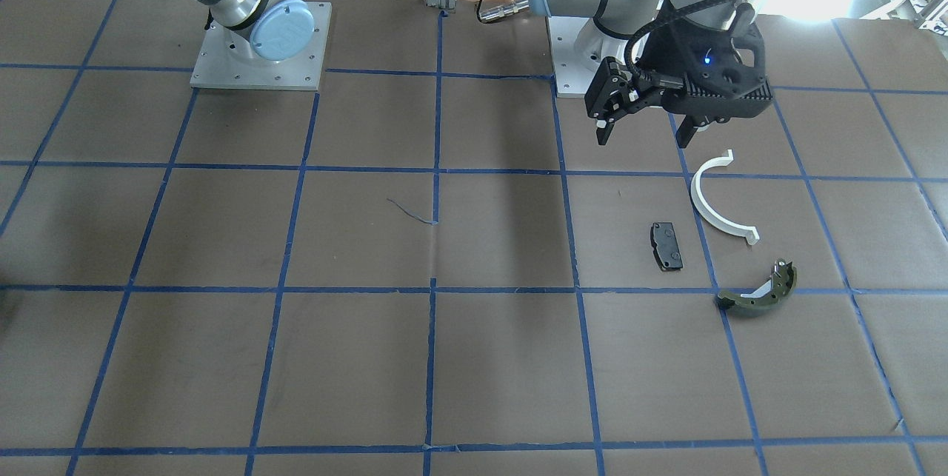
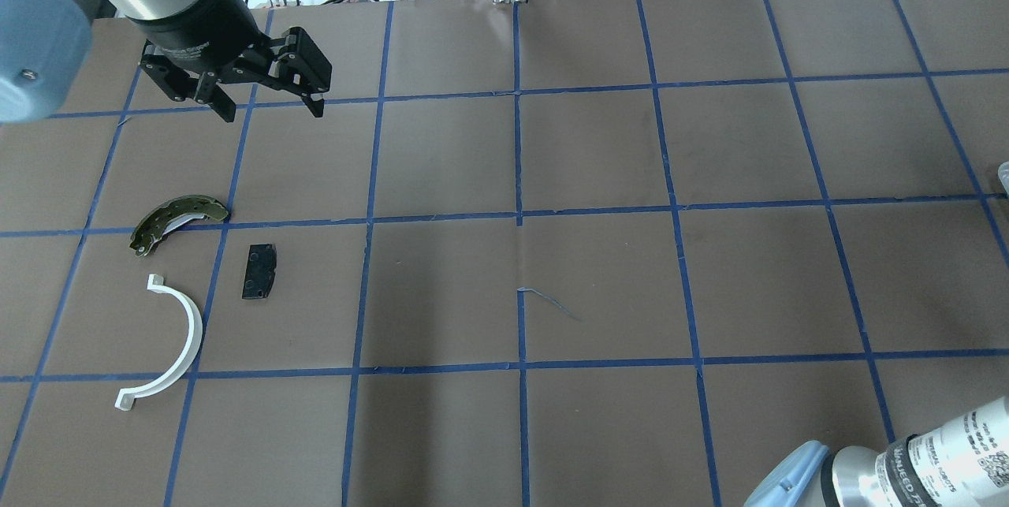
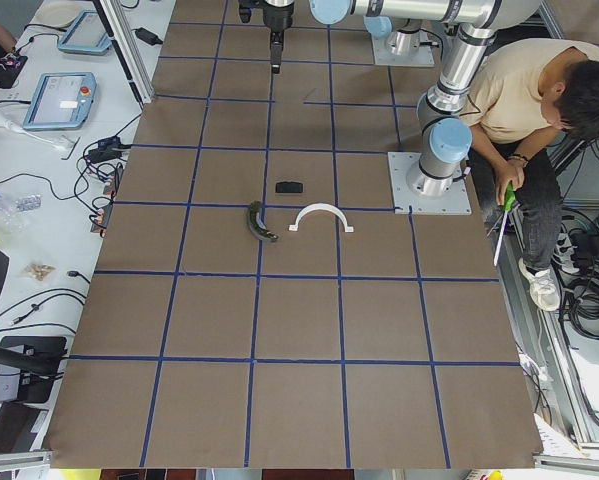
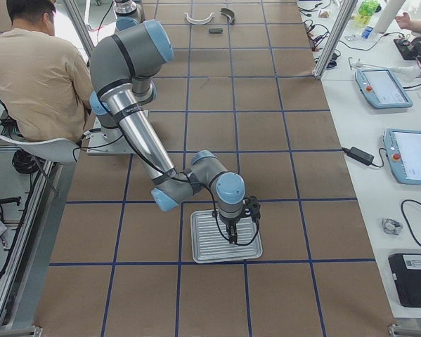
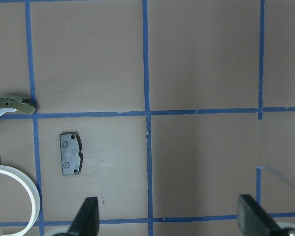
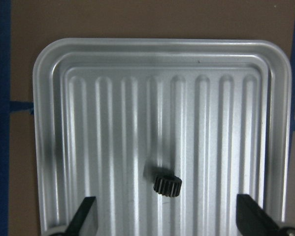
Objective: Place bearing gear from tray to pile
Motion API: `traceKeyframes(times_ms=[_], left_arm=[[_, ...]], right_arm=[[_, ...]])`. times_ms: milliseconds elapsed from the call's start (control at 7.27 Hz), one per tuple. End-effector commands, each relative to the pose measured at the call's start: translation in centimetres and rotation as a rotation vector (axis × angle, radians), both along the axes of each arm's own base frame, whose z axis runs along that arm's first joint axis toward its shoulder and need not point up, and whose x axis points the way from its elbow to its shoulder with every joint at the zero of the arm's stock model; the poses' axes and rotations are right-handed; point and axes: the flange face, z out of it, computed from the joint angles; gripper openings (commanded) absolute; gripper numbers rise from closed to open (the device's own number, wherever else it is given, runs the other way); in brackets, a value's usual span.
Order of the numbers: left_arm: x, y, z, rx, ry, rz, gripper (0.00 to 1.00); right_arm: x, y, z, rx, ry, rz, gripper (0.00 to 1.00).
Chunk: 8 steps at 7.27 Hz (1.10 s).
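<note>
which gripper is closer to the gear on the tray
Right. The right gripper hovers over the tray, with the gear just below it. The left gripper is far off at the other end, near the pile.

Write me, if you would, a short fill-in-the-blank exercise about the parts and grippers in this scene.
1. The bearing gear lies on the ribbed metal ____.
2. The right gripper hangs over the gear with its jaws ____.
3. The left gripper, jaws open, holds ____.
4. The pile has ____ parts: white half-ring, black pad, olive brake shoe.
Missing words: tray; open; nothing; three.
</note>
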Motion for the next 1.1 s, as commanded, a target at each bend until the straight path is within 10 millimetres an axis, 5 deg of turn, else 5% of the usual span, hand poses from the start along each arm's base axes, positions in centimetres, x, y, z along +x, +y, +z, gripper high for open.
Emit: traceKeyframes(times_ms=[0, 275, 963], left_arm=[[0.0, 0.0, 0.0, -0.001, 0.001, 0.000, 1.00], [0.1, 0.0, 0.0, -0.001, 0.001, 0.001, 1.00], [0.0, 0.0, 0.0, -0.001, 0.001, 0.000, 1.00]], right_arm=[[-1.2, -0.7, -1.8, 0.007, -0.011, -0.077, 0.99], [-0.9, -0.5, -2.5, 0.016, -0.032, -0.076, 0.82], [-0.9, -0.6, -3.4, 0.029, -0.043, -0.071, 0.66]])
